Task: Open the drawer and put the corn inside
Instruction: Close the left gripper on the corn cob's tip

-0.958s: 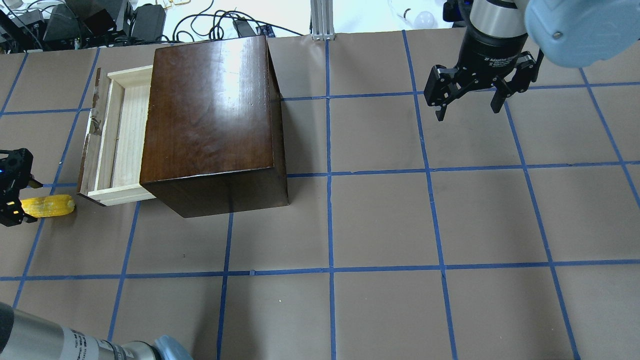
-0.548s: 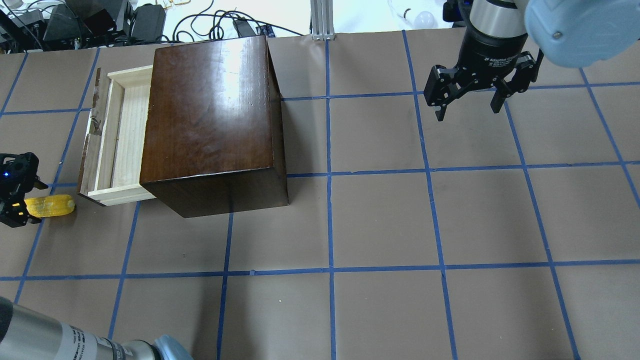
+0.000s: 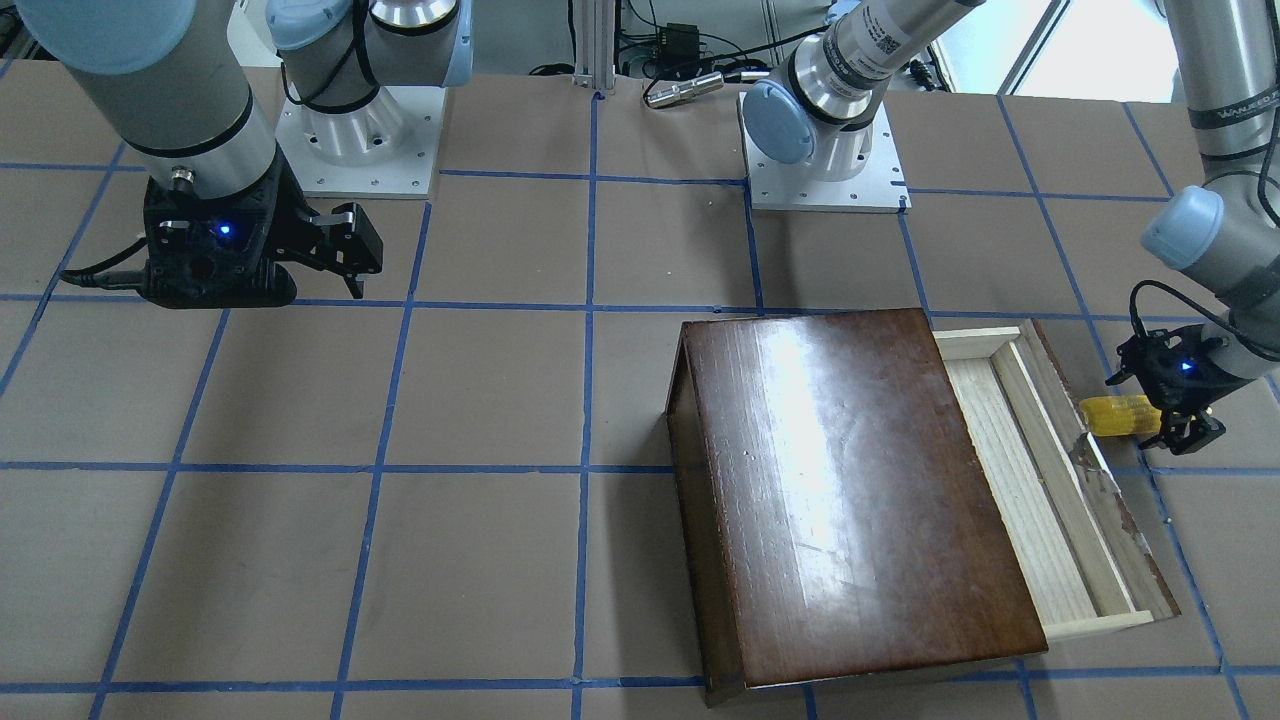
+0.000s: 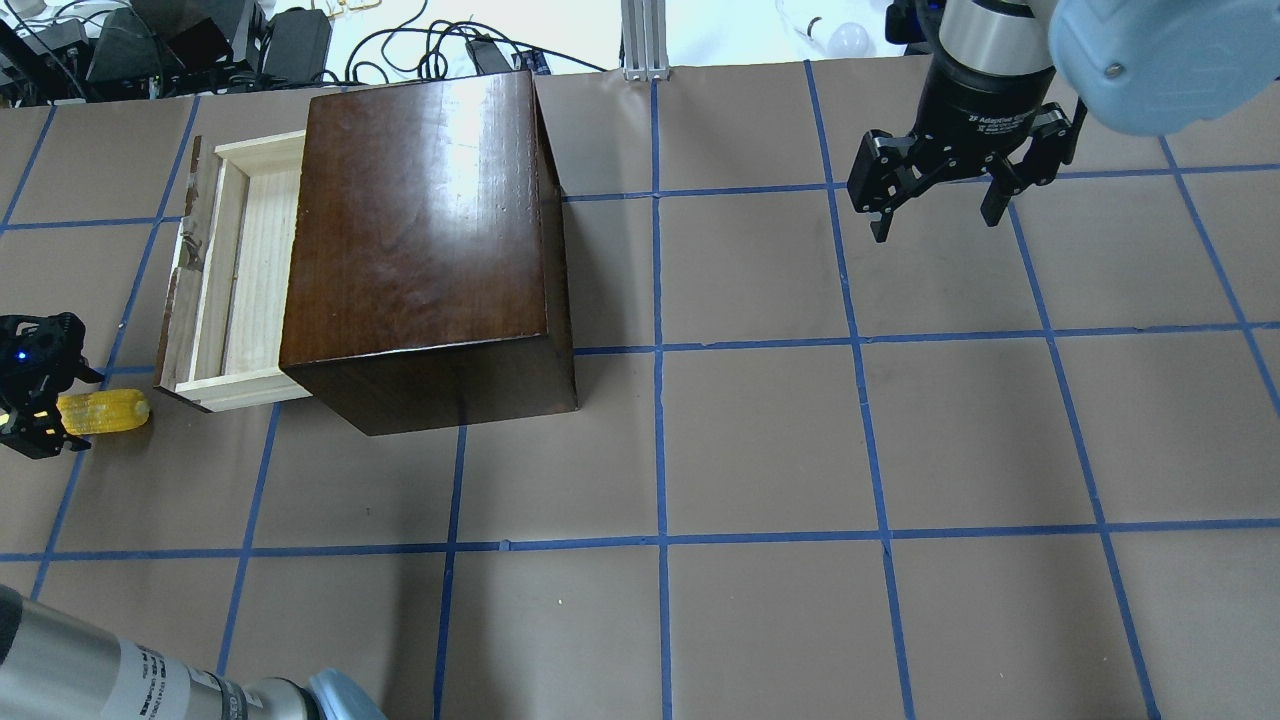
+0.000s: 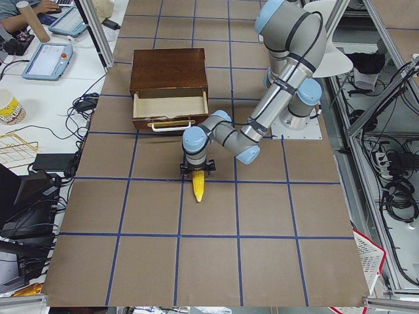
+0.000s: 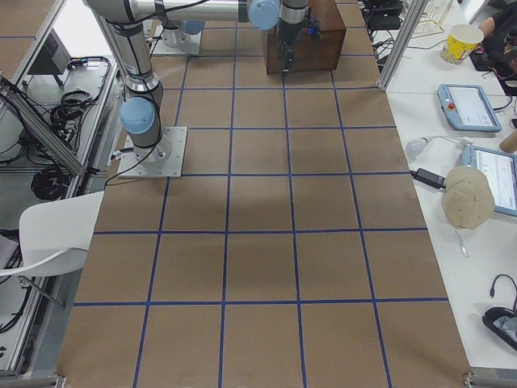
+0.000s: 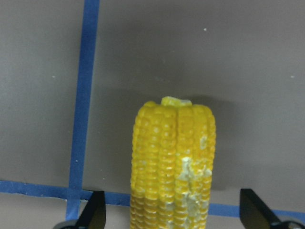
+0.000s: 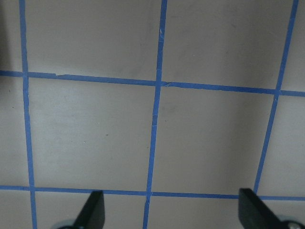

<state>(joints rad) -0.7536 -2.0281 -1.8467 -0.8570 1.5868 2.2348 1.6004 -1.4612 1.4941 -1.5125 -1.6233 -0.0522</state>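
The yellow corn (image 4: 108, 411) lies on the table just off the near corner of the open drawer (image 4: 262, 270). The drawer is pulled out to the left of the dark-brown box (image 4: 420, 230) and its pale wood tray is empty. My left gripper (image 4: 72, 412) is open, low over the corn's left end, one finger on each side. In the left wrist view the corn (image 7: 172, 162) stands between the two fingertips (image 7: 95, 212) with gaps on both sides. My right gripper (image 4: 935, 215) is open and empty, above the table at the far right.
The box (image 3: 850, 490) stands between the two arms, with the drawer (image 3: 1020, 480) facing the left arm's side. Cables and gear lie past the table's far edge (image 4: 200, 40). The right wrist view shows only brown paper with blue tape lines (image 8: 155, 119).
My left gripper has moved a little down toward the corn. The corn, drawer and right arm have not moved.
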